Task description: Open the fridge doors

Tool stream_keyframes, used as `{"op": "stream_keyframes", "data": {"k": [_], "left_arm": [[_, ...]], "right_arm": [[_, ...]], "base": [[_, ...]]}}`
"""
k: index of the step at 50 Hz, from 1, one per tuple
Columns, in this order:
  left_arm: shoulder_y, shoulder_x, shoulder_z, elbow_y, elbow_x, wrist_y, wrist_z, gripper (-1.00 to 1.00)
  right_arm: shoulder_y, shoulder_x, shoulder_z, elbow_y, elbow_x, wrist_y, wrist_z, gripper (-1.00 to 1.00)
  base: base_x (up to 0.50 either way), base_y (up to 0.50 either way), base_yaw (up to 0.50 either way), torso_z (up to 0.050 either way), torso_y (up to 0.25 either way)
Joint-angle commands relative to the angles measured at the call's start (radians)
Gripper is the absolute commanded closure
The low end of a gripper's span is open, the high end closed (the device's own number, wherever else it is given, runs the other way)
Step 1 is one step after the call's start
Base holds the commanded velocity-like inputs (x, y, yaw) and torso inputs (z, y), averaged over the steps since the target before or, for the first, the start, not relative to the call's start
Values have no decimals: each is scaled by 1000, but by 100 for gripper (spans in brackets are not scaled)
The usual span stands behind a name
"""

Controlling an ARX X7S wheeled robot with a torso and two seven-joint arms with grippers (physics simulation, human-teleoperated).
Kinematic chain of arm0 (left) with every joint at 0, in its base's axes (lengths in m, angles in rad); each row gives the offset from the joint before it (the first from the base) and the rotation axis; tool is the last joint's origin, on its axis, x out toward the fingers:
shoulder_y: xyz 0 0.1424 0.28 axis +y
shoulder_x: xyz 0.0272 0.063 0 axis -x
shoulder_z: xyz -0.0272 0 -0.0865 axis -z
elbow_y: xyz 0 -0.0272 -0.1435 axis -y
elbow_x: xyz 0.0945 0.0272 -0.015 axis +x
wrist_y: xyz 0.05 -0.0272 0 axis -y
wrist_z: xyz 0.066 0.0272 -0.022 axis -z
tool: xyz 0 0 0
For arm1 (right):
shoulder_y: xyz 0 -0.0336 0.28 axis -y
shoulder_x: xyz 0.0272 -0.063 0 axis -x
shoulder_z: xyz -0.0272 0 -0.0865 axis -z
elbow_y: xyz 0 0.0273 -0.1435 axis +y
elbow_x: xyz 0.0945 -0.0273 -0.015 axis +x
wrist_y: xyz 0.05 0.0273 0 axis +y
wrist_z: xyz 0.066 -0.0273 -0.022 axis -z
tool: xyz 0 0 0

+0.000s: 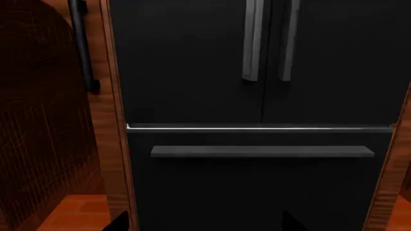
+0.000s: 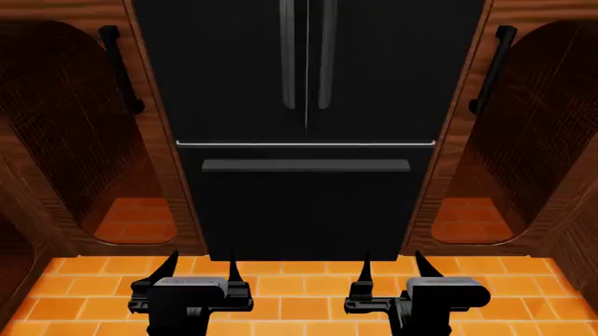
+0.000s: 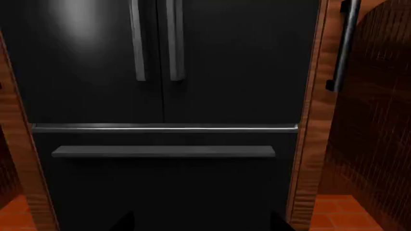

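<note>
Two black grippers, left point(image 2: 203, 269) and right point(image 2: 393, 266), with grey-topped bodies (thin pointed black jaws).

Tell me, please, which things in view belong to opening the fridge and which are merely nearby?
Belongs: fridge doors, shut; their vertical handles; left gripper and right gripper, both open, clear of the fridge.
Nearby: drawer front; wooden cabinet doors; tiled floor.

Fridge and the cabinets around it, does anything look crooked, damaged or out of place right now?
Nothing stands out. Both fridge doors are shut and flush, their handles straight and parallel. The drawer below is closed, and the wooden cabinets on either side look intact.
</note>
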Motion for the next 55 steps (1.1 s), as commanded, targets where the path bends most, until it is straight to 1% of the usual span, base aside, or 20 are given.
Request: {"op": "stream_keyframes", "data": {"k": [1,15,16,17,19,23,25,27,28,29,32,33,35,36,37,44,45,47,50,55], "left_arm": [[4,-16,22,-9,-2,26,-26,-100],[17,-56,72,9,-26,19,-70,-100],[-75,-61,98,-498,49,432,-160,-100],[17,-11,17,18,9,10,-17,-100],[7,-20,32,4,25,8,-51,-100],[-55,-16,72,4,123,-283,-198,-100],[-32,-50,104,83,55,-290,-83,-100],[-33,-68,121,49,89,-213,-109,-100],[-44,-49,83,59,32,-263,-105,-100],[-50,-44,67,34,28,-200,-131,-100],[-41,-39,46,50,-31,-191,-127,-100],[-48,-52,54,133,-16,-267,-133,-100],[-301,-94,17,433,-78,-567,-113,-100],[-310,-96,18,583,-79,-695,-114,-100],[-327,-96,13,638,-90,-729,-113,-100],[-443,-101,-15,733,-135,-905,-118,-100],[-430,-102,-13,725,-133,-880,-118,-100],[-506,-103,-23,771,-151,-988,-124,-100],[-477,-107,-18,743,-148,-924,-121,-100],[-518,-114,-14,746,-152,-947,-129,-100]], "right_arm": [[3,16,-20,8,5,-2,27,-100],[7,53,-68,18,19,-11,85,-100],[-5,63,-142,70,-69,-49,98,-100],[6,10,-15,16,-23,-10,34,-100],[9,21,-23,20,-9,-8,48,-100],[10,34,-31,14,8,2,66,-100],[10,39,-35,12,15,4,71,-100],[12,43,-39,14,23,5,75,-100],[13,45,-40,15,24,7,79,-100],[19,47,-37,5,29,23,85,-100],[25,52,-36,-14,37,50,98,-100],[44,58,-32,-71,43,119,103,-100],[253,101,-60,-371,-46,419,100,-100],[261,103,-61,-521,-46,569,101,-100],[282,105,-60,-592,-47,712,101,-100],[356,116,-72,-655,-48,814,98,-100],[361,116,-72,-660,-45,821,97,-100],[388,121,-85,-668,-51,851,98,-100],[416,124,-86,-676,-53,881,101,-100],[436,126,-85,-688,-52,902,105,-100]], "base": [[0,0,0,0,0],[0,0,0,0,0],[0,0,0,0,0],[0,0,0,0,0],[0,0,0,0,0],[0,0,0,0,0],[0,0,0,0,0],[0,0,0,0,0],[0,0,0,0,0],[0,0,0,0,0],[0,0,0,0,0],[0,0,0,0,0],[0,0,0,0,0],[0,0,0,0,0],[0,0,0,0,0],[0,0,0,0,0],[0,0,0,0,0],[0,0,0,0,0],[0,0,0,0,0],[0,0,0,0,0]]}}
